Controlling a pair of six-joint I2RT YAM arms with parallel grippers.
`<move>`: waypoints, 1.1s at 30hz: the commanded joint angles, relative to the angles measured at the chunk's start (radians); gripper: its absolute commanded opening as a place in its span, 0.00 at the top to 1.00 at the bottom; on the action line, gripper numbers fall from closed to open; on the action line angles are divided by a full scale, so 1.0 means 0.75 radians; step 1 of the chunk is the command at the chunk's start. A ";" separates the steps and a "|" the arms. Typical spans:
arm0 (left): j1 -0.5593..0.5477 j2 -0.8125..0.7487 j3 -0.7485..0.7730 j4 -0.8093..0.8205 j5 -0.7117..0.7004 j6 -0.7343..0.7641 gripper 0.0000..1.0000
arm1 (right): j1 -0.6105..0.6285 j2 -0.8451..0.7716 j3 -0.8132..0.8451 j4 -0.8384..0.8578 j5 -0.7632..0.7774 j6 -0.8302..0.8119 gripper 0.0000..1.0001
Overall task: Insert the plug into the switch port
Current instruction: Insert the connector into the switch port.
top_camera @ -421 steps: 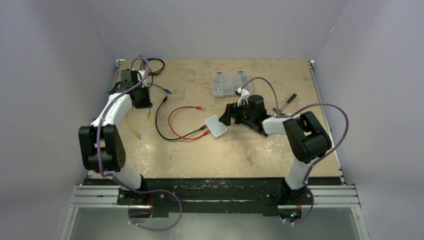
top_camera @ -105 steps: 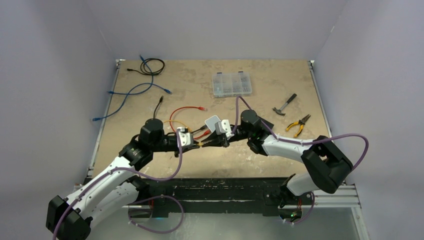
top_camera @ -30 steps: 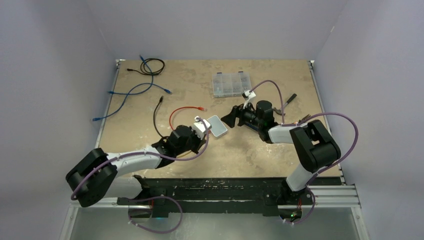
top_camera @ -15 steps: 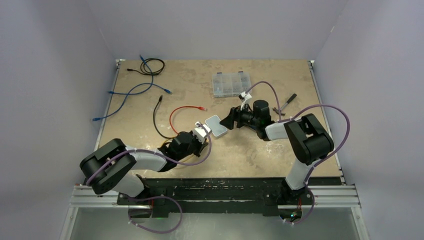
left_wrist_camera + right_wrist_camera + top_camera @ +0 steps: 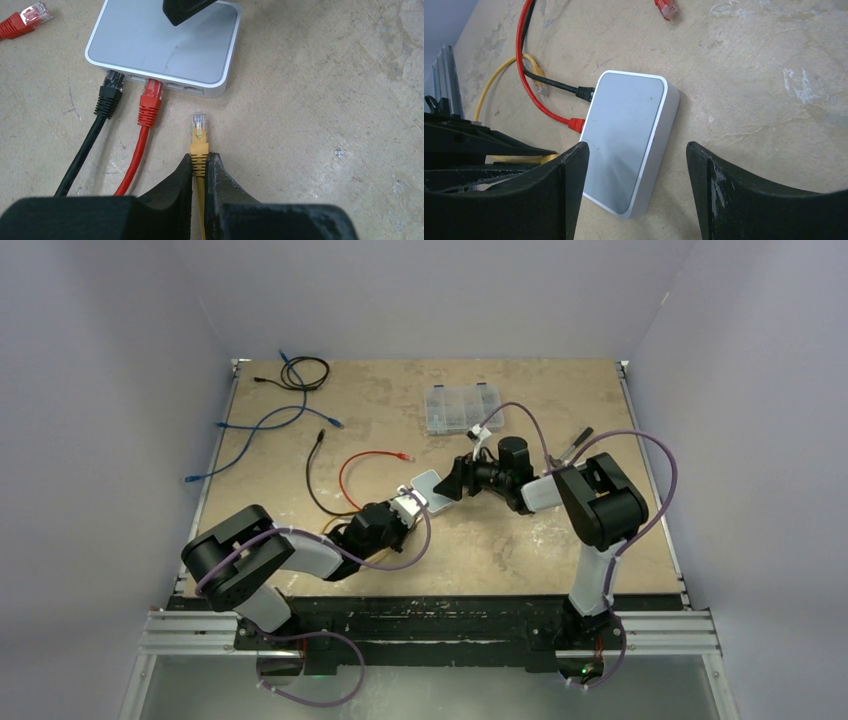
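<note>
1. The left gripper [image 5: 200, 167] is clenched on the yellow cable at its boot. The yellow plug [image 5: 199, 131] sticks out ahead of the fingertips, low over the table [image 5: 325, 100].
2. The plug's nose sits just short of the switch [image 5: 165, 42]. It points at the free port [image 5: 192, 89], beside the red plug [image 5: 151, 97] and black plug [image 5: 111, 92], both already seated.
3. The right gripper [image 5: 636, 150] is spread wide astride the switch, one finger on each side. I cannot make out any contact.
4. The plug looks light and hard, and its latch tab is probably thin and easy to snap. The cable behind it is soft and would buckle if pushed from far back, so a hold close to the head suits it.
5. The switch looks light and smooth-shelled. It will likely skid under the push unless braced on its sides or far edge.
</note>
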 commanded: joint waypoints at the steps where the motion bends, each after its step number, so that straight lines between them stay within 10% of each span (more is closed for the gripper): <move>1: 0.005 0.029 0.056 0.030 0.037 0.048 1.00 | -0.005 0.042 0.081 0.028 -0.116 -0.047 0.27; 33: 0.123 -0.025 0.064 -0.048 0.078 0.220 1.00 | 0.071 0.223 0.303 -0.281 -0.286 -0.309 0.30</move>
